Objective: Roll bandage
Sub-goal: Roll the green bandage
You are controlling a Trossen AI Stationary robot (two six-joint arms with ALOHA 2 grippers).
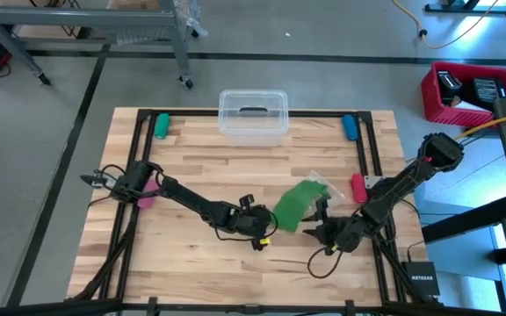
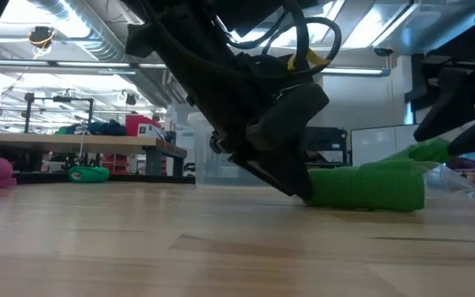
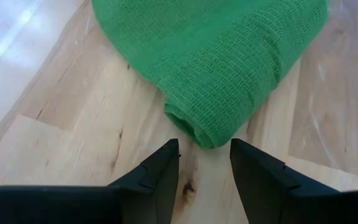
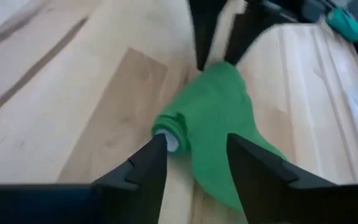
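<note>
The bandage [image 1: 299, 204] lies partly rolled on the desk [image 1: 200, 167], right of centre and toward the near edge, its rolled end pointing at the left gripper [image 1: 263, 226]. That gripper sits low at the roll's end, fingers [image 3: 160, 171] spread, holding nothing. The right gripper [image 1: 316, 221] sits just beside the bandage's other side, released too, its fingers [image 4: 145, 163] either side of the roll's end without clamping it.

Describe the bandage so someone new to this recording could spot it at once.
On the wooden table, look at its near-right part, where the left gripper and right gripper meet. The bandage lies between them, a bright green, partly rolled strip of woven fabric, far larger than the small green cylinder at the far-left corner.
</note>
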